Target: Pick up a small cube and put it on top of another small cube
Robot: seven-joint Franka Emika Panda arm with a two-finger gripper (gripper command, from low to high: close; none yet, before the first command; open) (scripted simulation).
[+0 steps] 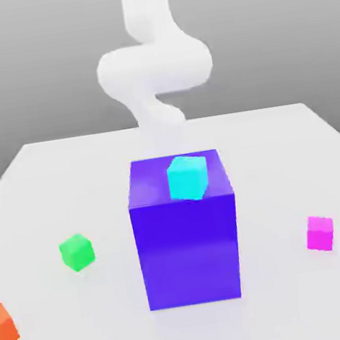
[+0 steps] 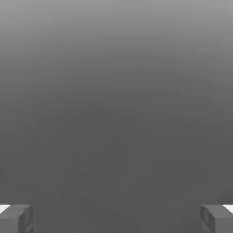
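Note:
The small magenta cube (image 1: 320, 233) rests on the white table at the exterior view's right. The small green cube (image 1: 77, 252) sits on the table at the exterior view's left, far from the magenta one. In the hand view my gripper (image 2: 116, 218) is open, its two grey fingertips (image 2: 16, 218) set wide apart with nothing between them and only plain grey beyond. The white arm (image 1: 153, 64) curves down behind the big purple block.
A big purple block (image 1: 186, 240) stands mid-table between the two small cubes, with a cyan cube (image 1: 187, 177) tilted on its top. An orange cube (image 1: 4, 326) lies at the exterior view's left edge. The white table (image 1: 277, 149) spreads around them.

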